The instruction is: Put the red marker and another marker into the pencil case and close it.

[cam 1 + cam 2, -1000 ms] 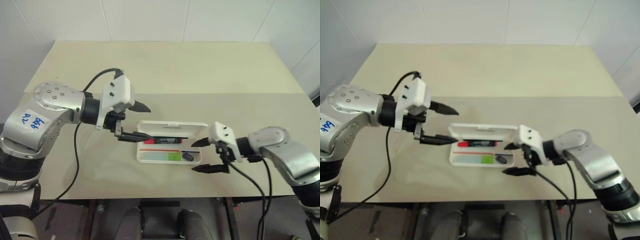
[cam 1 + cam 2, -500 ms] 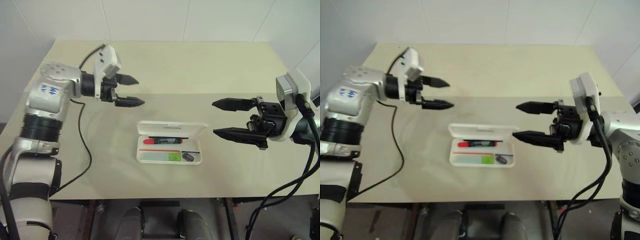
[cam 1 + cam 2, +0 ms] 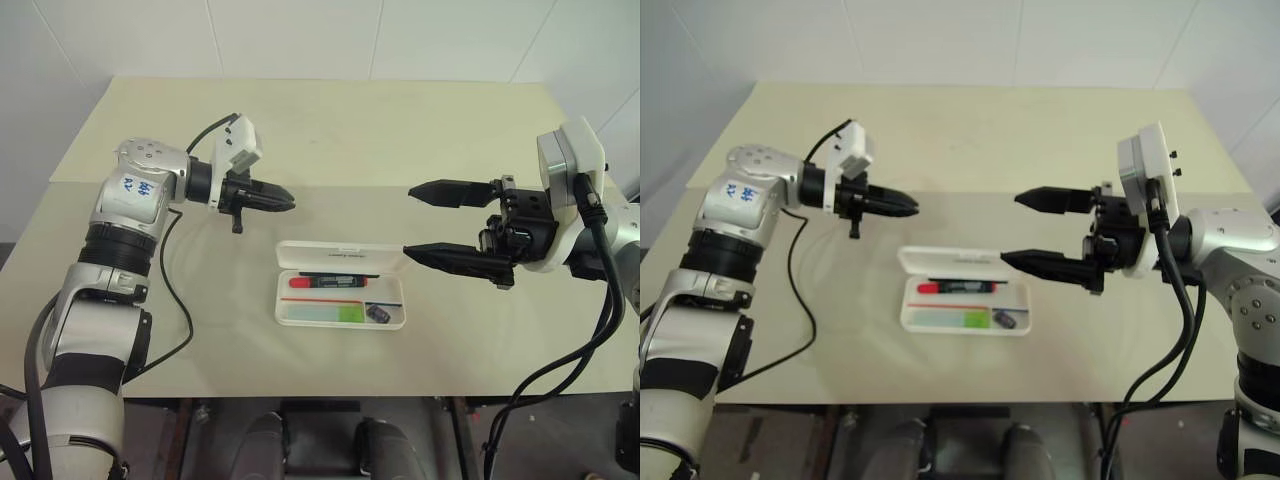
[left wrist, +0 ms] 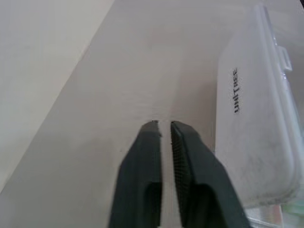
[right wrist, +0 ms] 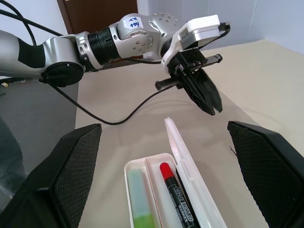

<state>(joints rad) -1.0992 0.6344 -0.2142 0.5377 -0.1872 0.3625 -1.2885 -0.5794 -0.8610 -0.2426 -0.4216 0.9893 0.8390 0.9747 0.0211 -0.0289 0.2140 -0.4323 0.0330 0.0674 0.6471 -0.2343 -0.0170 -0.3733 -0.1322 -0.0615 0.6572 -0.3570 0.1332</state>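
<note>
1. On the table [image 3: 480, 150], head views: the pencil case [image 3: 340, 298] lies open at the near middle, lid propped up at the far side. The red marker [image 3: 327, 281] and the green highlighter [image 3: 322, 313] lie inside, with a small dark clip [image 3: 377, 313] beside the highlighter.
2. Left gripper [image 3: 285, 199] hovers beyond the lid's left end, fingers pressed together, empty. Right gripper [image 3: 421, 220] hangs above the case's right end, jaws spread wide, empty.
3. Left wrist view: the closed fingers [image 4: 142, 161] point along the bare table just beside the lettered lid.
4. Right wrist view: marker and highlighter sit parallel in the tray.
5. Judgement: the case looks like light, stiff, slick plastic; push the lid's free edge down, steadying the tray so it does not slide.
</note>
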